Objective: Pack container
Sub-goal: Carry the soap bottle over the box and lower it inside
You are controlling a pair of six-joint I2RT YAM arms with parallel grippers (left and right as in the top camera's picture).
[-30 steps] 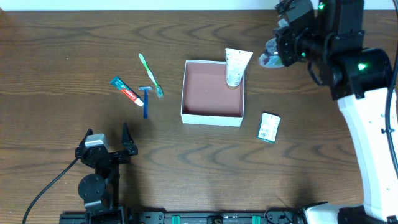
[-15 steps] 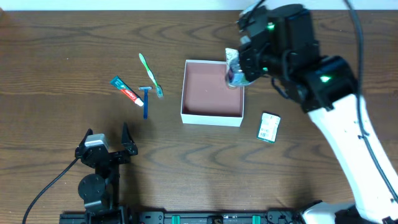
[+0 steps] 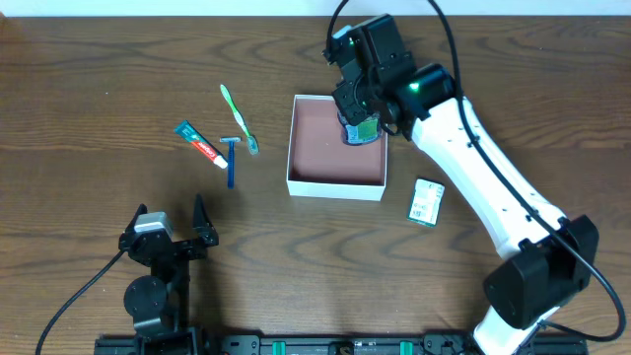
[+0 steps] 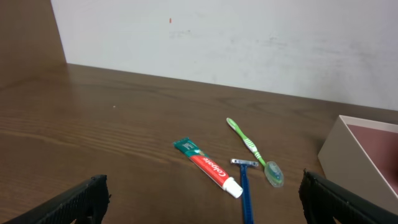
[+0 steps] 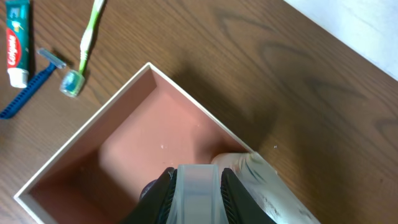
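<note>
Right gripper (image 3: 360, 124) is clamped on a small clear item (image 5: 198, 183), can't tell what exactly. The box (image 3: 333, 184) is straight under it, far right corner. A white tube (image 5: 256, 173) leans just beside the fingers. Left gripper (image 3: 170, 237) is wide open, well away from the box.

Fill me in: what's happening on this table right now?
The right fingers are clamped on a small translucent item, holding it over the far right part of the container, near a white tube at that corner. The left fingers sit open, away from everything. A toothbrush, toothpaste, razor and green packet lie outside.
</note>
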